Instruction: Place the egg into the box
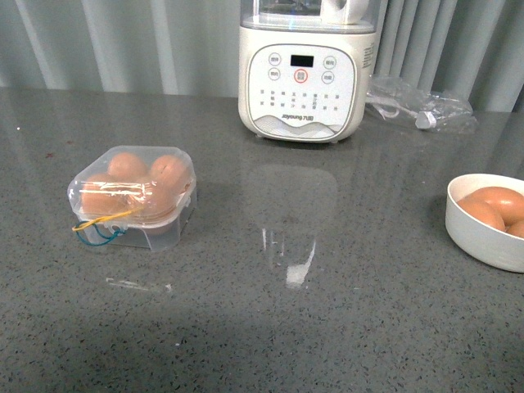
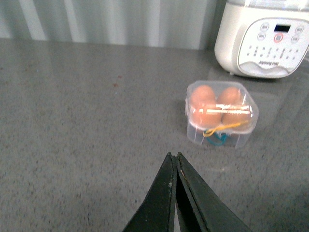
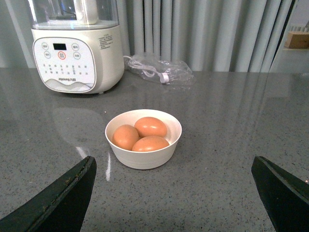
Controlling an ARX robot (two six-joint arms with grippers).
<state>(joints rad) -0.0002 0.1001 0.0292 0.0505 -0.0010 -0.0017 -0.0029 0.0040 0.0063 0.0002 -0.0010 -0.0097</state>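
The clear box [image 1: 133,196] stands on the left of the grey counter, lid closed, with several brown eggs inside and yellow and blue bands at its front. It also shows in the left wrist view [image 2: 221,114]. My left gripper [image 2: 174,155] is shut and empty, a short way in front of the box. Three brown eggs lie in a white bowl; they lie side by side. My right gripper [image 3: 174,166] is wide open and empty, in front of the bowl. Neither arm shows in the front view.
The round white bowl [image 1: 483,233] sits at the right edge, also seen in the right wrist view [image 3: 145,157]. A white kitchen appliance [image 1: 304,70] stands at the back centre. A clear plastic bag with a cable [image 1: 422,106] lies beside it. Curtains hang behind.
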